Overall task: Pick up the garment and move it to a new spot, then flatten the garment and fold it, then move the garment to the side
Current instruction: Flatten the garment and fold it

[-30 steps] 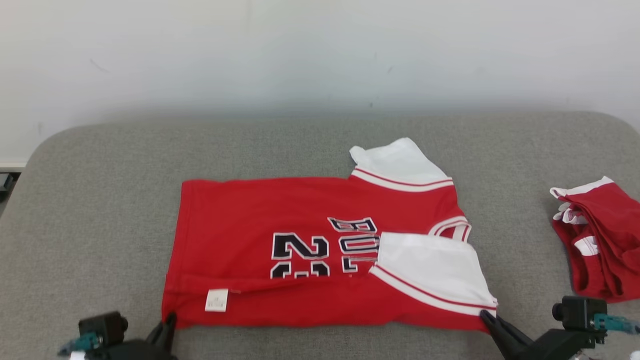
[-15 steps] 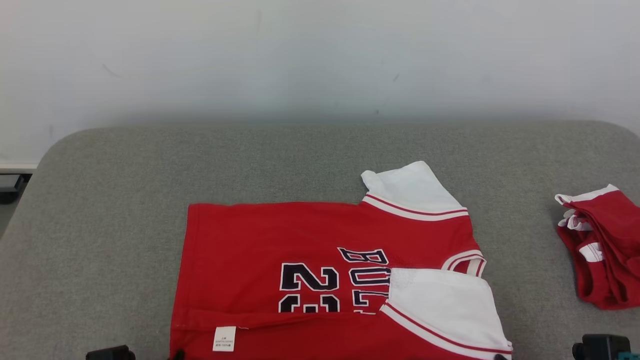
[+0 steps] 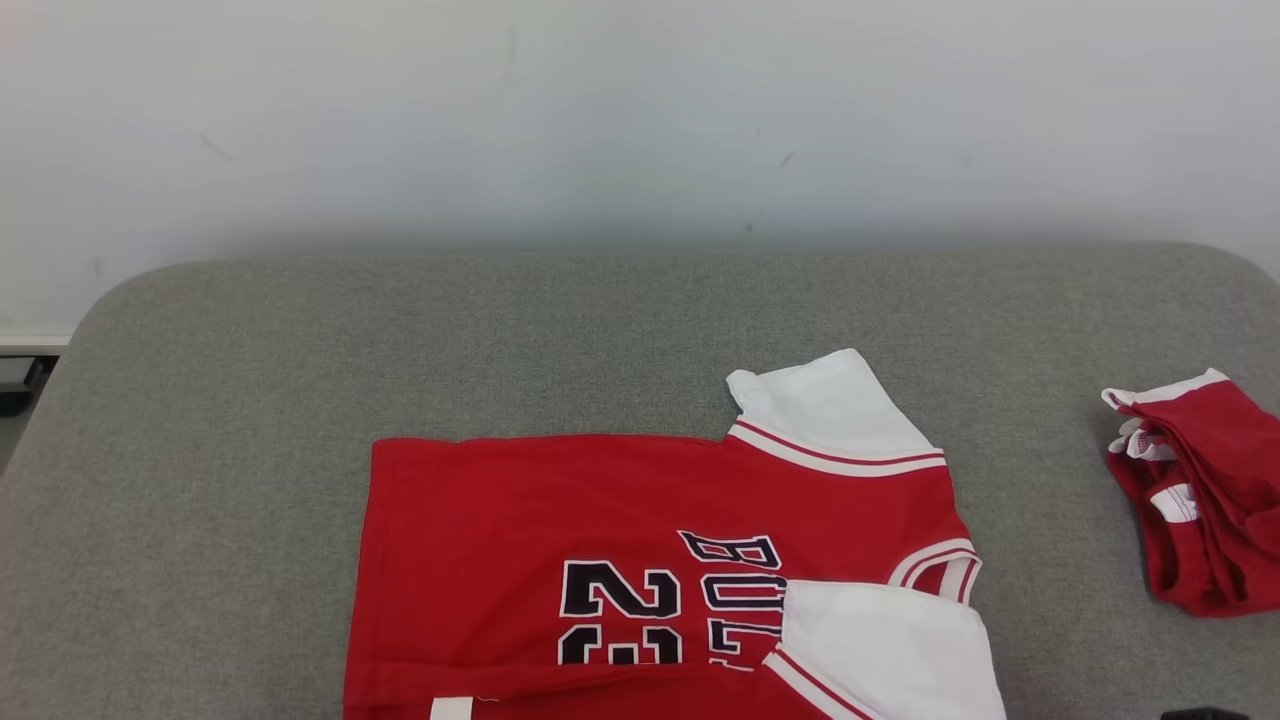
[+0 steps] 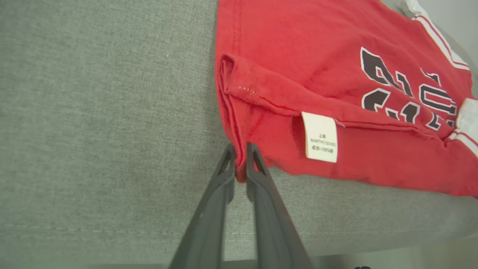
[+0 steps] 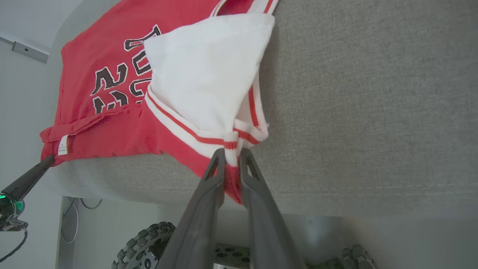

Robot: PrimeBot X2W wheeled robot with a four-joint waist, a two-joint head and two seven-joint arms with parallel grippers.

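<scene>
The red shirt (image 3: pixel 520 510) lies flat on the grey surface (image 3: pixel 220 420), near its front edge, with one white sleeve (image 3: pixel 885 645) folded in over the front. The left claw (image 4: pixel 240 148) pinches the shirt's hem corner. The right claw (image 5: pixel 231 151) pinches that sleeve's shoulder corner at the surface's edge. A red bundle (image 3: pixel 1200 500) sits well apart to the right.

The garment (image 3: pixel 520 520) is displaying a red body, white sleeves (image 3: pixel 825 400) with red-and-white striped trim, dark lettering (image 3: pixel 620 610) outlined in white, and a white label (image 4: pixel 320 137). The bench (image 3: pixel 250 400) is presenting grey fabric. At its right edge, a red-and-white pile (image 3: pixel 1225 470) is lying.
</scene>
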